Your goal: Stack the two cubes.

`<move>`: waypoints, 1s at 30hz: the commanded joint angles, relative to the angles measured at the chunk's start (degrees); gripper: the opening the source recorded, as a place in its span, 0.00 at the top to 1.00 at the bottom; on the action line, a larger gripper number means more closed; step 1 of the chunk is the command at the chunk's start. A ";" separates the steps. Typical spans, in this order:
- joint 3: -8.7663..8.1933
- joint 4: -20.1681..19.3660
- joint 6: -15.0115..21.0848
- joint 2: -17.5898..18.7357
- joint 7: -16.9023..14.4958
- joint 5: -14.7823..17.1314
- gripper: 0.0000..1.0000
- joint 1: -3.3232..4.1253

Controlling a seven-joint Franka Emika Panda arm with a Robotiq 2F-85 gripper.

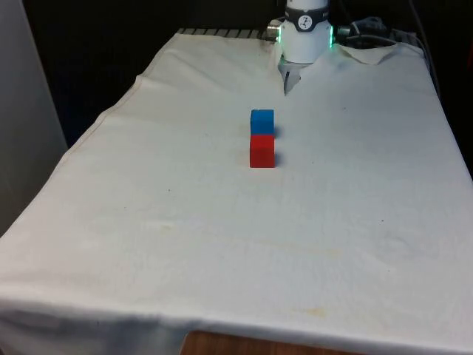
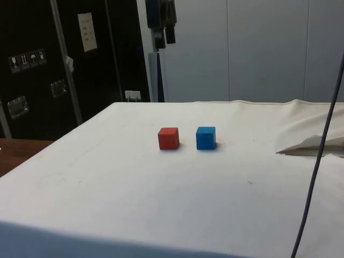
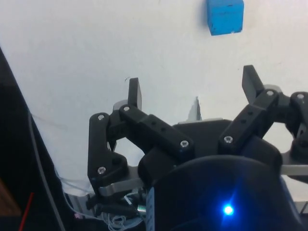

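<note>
1. The blue cube [image 1: 261, 121] and the red cube [image 1: 261, 150] both sit on the white cloth [image 1: 222, 244], near the middle of the table. They are not stacked.
2. In the side view the red cube [image 2: 168, 138] stands just beside the blue cube [image 2: 205, 137] with a narrow strip of cloth between them, both flat on one face.
3. In the front view the blue cube lies on the robot's side of the red cube, in line with it, so the two look as if they touch there.
4. The gripper [image 3: 194, 94] hangs well above the cloth, its two fingers [image 3: 134, 94] spread wide with nothing between them.
5. The blue cube [image 3: 224, 15] shows on the cloth ahead of the fingertips, well apart from them.
6. Nothing stands between the gripper and the cubes; the cloth around the red cube is bare on all sides but the blue cube's.
7. A raised fold of cloth [image 2: 312, 145] lies beyond the blue cube, away from the red cube, with a dark cable [image 2: 320, 145] hanging before it in the side view.
</note>
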 commanded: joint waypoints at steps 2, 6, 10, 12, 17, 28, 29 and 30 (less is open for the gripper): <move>0.06 -1.60 1.72 -0.63 -0.29 -0.40 0.00 -0.06; 0.00 -2.75 2.46 -0.52 -0.92 0.00 0.00 -0.06; 0.06 -5.84 5.79 -1.26 -1.78 -0.52 0.00 -0.23; 0.00 -7.56 7.39 -1.55 -2.35 -0.57 0.00 -0.40; -0.06 -9.63 9.45 -1.89 -3.04 -0.63 0.00 -0.57; -0.40 -15.47 15.47 -2.46 -4.98 -0.69 0.00 -1.32; -0.57 -16.33 16.56 -2.41 -5.33 -0.69 0.00 -1.38; -0.69 -16.79 17.13 -2.41 -5.56 -0.69 0.00 -1.43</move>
